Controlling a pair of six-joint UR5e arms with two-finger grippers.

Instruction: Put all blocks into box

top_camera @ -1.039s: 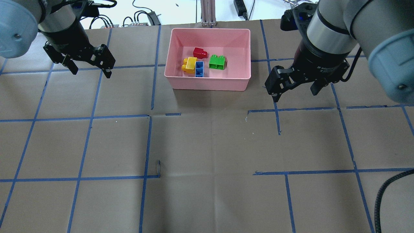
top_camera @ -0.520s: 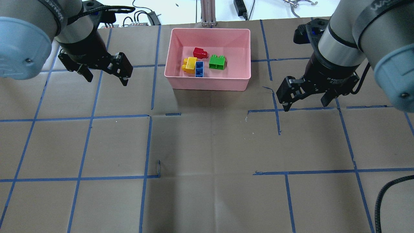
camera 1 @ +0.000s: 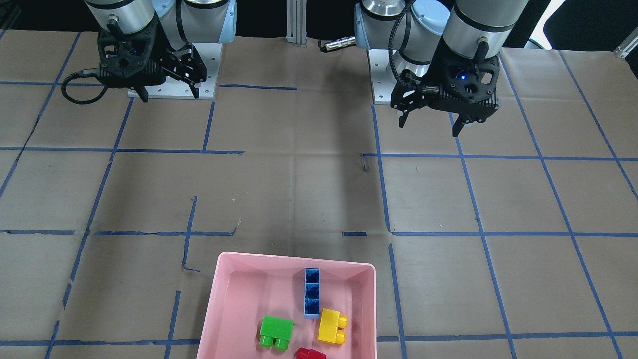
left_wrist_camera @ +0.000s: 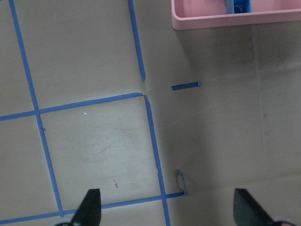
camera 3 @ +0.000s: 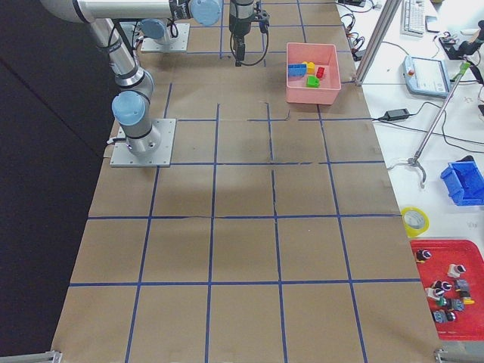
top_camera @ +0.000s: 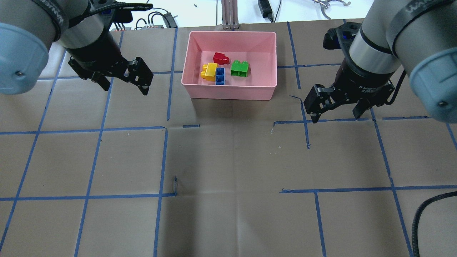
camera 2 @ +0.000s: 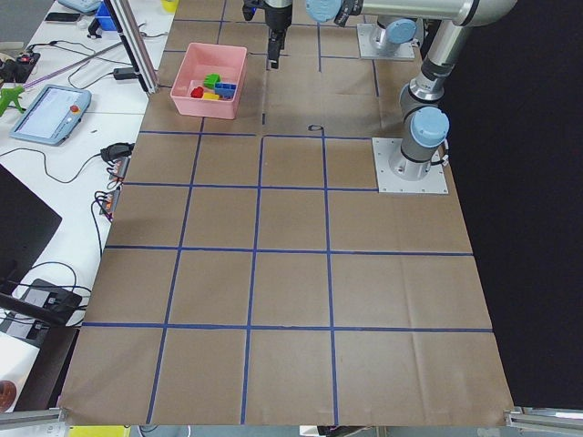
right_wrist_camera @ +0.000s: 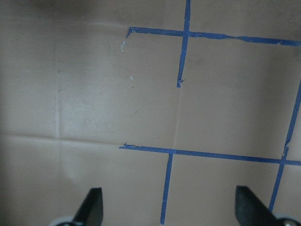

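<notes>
The pink box (top_camera: 228, 93) stands at the table's far middle. In it lie the red block (top_camera: 220, 58), the yellow block (top_camera: 209, 70), the blue block (top_camera: 220, 76) against the yellow one, and the green block (top_camera: 240, 68). The front-facing view shows the box (camera 1: 294, 259) with the blue (camera 1: 312, 293), yellow (camera 1: 332, 326), green (camera 1: 275, 332) and red (camera 1: 310, 354) blocks. My left gripper (top_camera: 125, 89) hangs open and empty left of the box. My right gripper (top_camera: 335, 118) hangs open and empty to its right. The left wrist view shows the box's corner (left_wrist_camera: 235, 21).
Brown paper with a blue tape grid (top_camera: 166, 128) covers the table. An aluminium post (top_camera: 230, 14), cables and power adapters (top_camera: 266, 9) lie beyond the far edge. A black cable (top_camera: 425, 217) hangs at the near right.
My left gripper has moved right, closer to the box, and a little nearer. My right gripper has barely moved. Both stay open. The blocks have not moved.
</notes>
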